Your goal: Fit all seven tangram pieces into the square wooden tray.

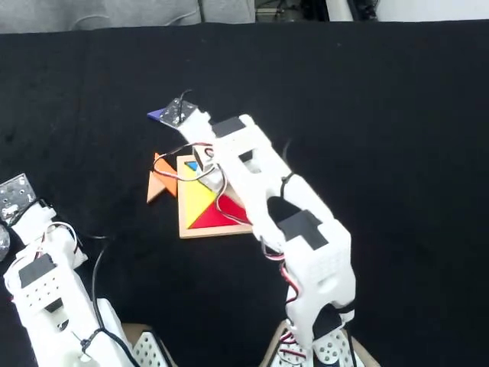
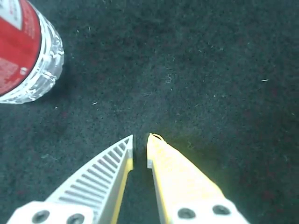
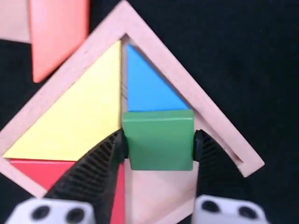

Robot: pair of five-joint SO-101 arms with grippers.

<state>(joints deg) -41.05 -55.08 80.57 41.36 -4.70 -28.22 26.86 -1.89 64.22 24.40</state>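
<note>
The square wooden tray [image 3: 219, 126] holds a large yellow triangle [image 3: 79, 116], a small blue triangle [image 3: 147, 86] and a red triangle [image 3: 42, 170]. My right gripper [image 3: 159, 137] is open around a green square [image 3: 159, 140], which sits over the tray's bare wood against the blue triangle's edge. Whether it lies flat I cannot tell. From above, my right arm [image 1: 252, 168] covers much of the tray [image 1: 210, 229]. An orange piece [image 1: 159, 180] lies just off the tray's left side, and a purple piece [image 1: 155, 115] lies farther back. My left gripper [image 2: 140, 137] is slightly open over bare cloth.
A clear bottle with a red label [image 2: 23, 51] stands close to my left gripper, at the table's left edge [image 1: 2, 243]. The left arm [image 1: 38, 267] stays at the front left. Black cloth covers the table, with free room to the right of the tray.
</note>
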